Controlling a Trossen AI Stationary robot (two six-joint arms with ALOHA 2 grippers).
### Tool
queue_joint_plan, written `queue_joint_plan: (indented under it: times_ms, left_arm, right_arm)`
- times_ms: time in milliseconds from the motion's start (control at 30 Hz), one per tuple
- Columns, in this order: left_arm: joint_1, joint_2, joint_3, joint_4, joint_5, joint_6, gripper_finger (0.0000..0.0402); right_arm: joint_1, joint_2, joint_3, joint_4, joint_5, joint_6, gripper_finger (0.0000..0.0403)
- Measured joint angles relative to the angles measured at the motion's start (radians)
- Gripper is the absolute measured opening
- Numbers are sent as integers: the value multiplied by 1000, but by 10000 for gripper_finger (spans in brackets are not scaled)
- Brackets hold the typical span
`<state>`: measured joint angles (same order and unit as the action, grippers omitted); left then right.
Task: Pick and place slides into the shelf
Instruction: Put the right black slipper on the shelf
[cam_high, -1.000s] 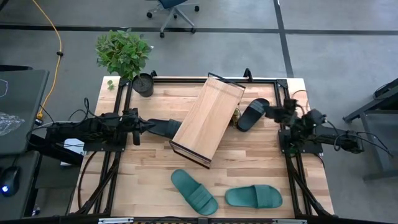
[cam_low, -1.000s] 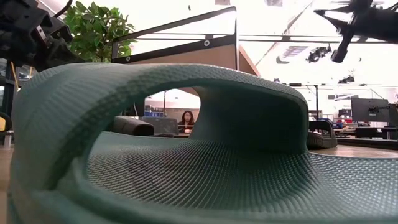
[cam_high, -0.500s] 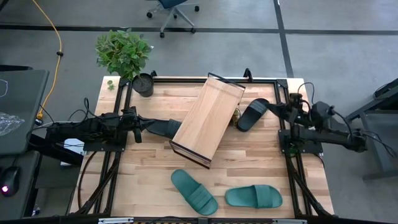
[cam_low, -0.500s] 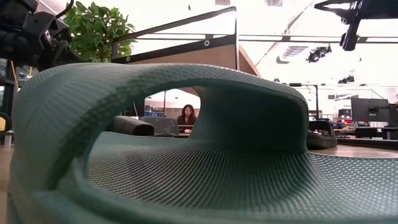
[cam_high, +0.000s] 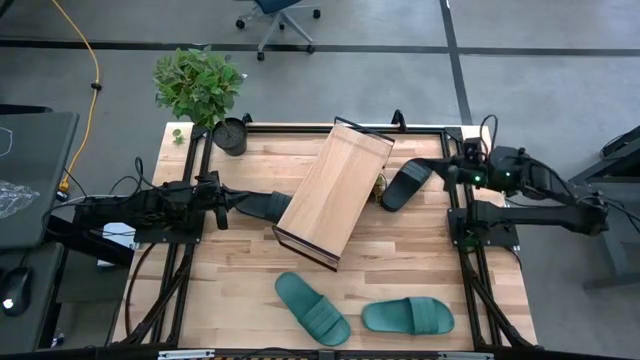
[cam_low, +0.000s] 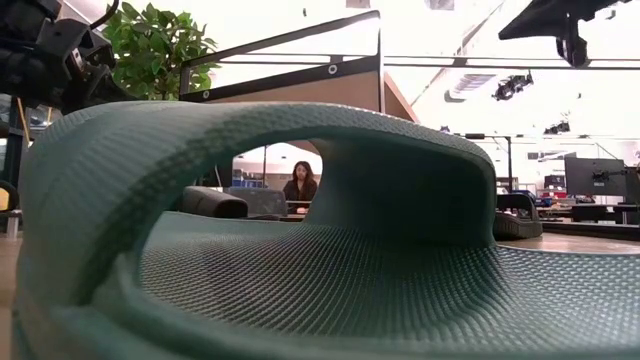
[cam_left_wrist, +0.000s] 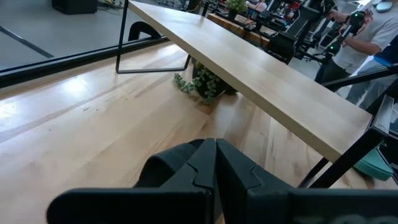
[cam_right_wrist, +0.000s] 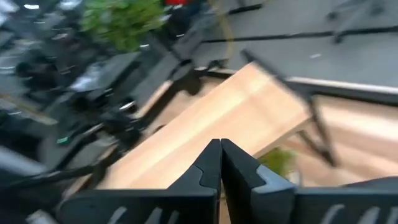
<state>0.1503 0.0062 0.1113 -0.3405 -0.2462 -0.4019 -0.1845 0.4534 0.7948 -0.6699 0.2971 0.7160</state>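
Right gripper, fingers pressed together, is empty above one black slide, which still lies flat. Left gripper stays shut and empty above the other black slide beside the shelf.

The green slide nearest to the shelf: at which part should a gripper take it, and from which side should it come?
Probably the wide strap, from straight above. This green slide lies flat, sole down, on the table, and the strap arches over the footbed, so one finger could slip under it. Nothing touches it: the second green slide and the shelf lie apart.
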Motion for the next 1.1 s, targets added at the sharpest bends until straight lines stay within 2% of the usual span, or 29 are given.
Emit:
queue_joint_plan:
  times_ms: [133, 367, 500, 767, 1000, 1100]
  left_arm:
    - [0, 0, 0, 0, 0, 0, 1]
    - [0, 0, 0, 0, 0, -2, 1]
    - [0, 0, 0, 0, 0, -2, 1]
    - [0, 0, 0, -1, 0, -2, 1]
    - [0, 0, 0, -2, 28, -25, 1]
    - [0, 0, 0, -2, 37, -25, 1]
  right_arm:
    - [-35, 79, 107, -112, 76, -75, 12]
    - [-201, 213, 279, -279, 44, -250, 52]
    - [-340, 283, 321, -294, -85, -353, 64]
    - [-666, 446, 323, -362, -336, -539, 62]
    - [-915, 582, 323, -406, -732, -686, 62]
    - [-976, 635, 323, -447, -833, -743, 62]
